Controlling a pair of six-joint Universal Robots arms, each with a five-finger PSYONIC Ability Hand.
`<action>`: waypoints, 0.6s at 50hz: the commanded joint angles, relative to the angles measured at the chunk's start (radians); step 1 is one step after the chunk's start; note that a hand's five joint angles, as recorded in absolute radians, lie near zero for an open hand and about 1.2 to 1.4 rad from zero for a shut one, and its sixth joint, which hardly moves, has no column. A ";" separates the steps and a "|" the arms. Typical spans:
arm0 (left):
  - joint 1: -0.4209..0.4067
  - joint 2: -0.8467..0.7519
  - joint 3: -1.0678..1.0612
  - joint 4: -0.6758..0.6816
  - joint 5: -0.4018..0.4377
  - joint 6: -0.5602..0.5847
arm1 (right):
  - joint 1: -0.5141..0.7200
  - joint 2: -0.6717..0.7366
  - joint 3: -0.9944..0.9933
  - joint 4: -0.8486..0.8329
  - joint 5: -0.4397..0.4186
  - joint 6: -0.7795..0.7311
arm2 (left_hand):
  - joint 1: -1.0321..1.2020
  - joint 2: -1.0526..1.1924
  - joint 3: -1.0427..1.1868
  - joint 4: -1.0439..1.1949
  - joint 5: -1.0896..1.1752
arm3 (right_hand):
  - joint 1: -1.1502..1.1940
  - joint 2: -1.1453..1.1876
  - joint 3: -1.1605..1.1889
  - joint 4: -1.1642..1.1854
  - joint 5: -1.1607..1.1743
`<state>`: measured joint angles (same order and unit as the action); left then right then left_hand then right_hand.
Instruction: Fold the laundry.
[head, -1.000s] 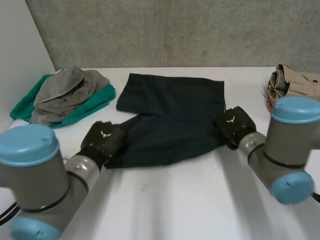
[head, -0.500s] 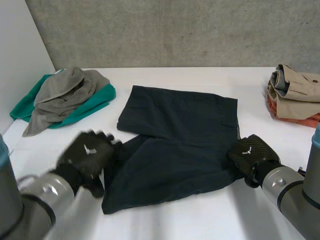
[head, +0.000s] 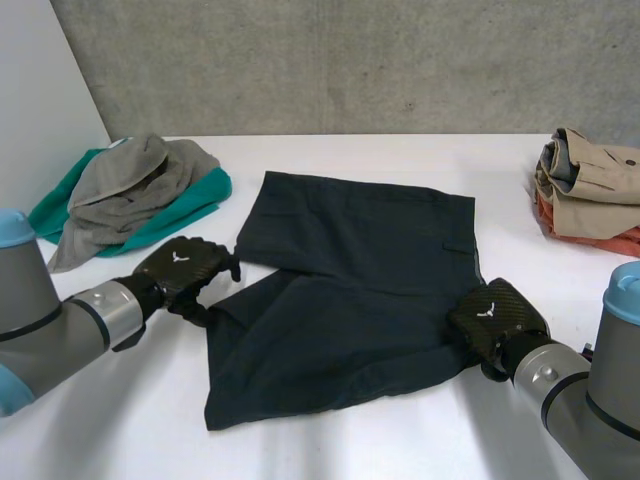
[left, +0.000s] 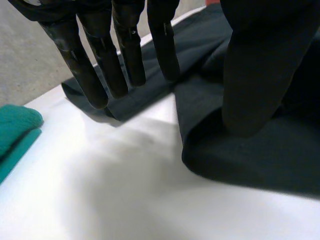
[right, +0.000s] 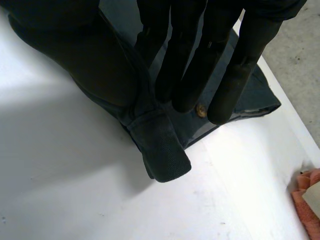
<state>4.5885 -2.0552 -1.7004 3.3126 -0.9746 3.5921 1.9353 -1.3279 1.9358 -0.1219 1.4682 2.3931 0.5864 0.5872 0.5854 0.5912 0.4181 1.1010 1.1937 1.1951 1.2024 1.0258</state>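
Observation:
Dark navy shorts (head: 350, 290) lie spread in the middle of the white table, one leg folded over toward the front. My left hand (head: 185, 270) is at the shorts' left edge. In the left wrist view its fingers (left: 125, 50) are straight and spread above the cloth (left: 260, 150), and the thumb (left: 255, 75) rests on the fold; nothing is pinched. My right hand (head: 492, 320) is at the shorts' right front corner. In the right wrist view that hand (right: 190, 60) pinches the waistband (right: 160, 150) between thumb and fingers, beside a small button (right: 201, 110).
A grey garment (head: 135, 185) lies crumpled on a teal cloth (head: 190, 205) at the back left, near the side wall. A folded beige garment (head: 590, 180) sits on an orange one (head: 600, 240) at the right edge. Bare table runs along the front.
The left hand let go of the shorts' left edge, swung out with its fingers straightened, and came back beside it. The right hand drew the waistband corner toward the front, shifting the shorts.

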 joint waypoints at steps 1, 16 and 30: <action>-0.025 -0.059 0.038 0.064 -0.012 0.020 | 0.001 0.016 0.009 -0.012 0.003 0.000 | 0.103 0.102 0.104 0.098 0.096 | 0.295 0.203 0.201 0.194 0.196; -0.083 -0.128 0.094 0.087 -0.024 0.016 | 0.001 0.021 0.015 -0.022 0.003 0.000 | 0.282 0.281 0.283 0.277 0.276 | 0.295 0.203 0.201 0.194 0.196; -0.062 -0.207 0.301 0.116 -0.401 -0.076 | 0.001 0.049 0.017 -0.028 0.004 0.000 | 0.370 0.369 0.371 0.365 0.364 | 0.295 0.203 0.201 0.194 0.196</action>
<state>4.5177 -2.2208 -1.4747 3.4250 -1.1990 3.5440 1.9359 -1.2811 1.9520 -0.1479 1.4715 2.3930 0.8420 0.8416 0.8396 0.8416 0.6564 1.1010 1.1937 1.1951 1.2024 1.0258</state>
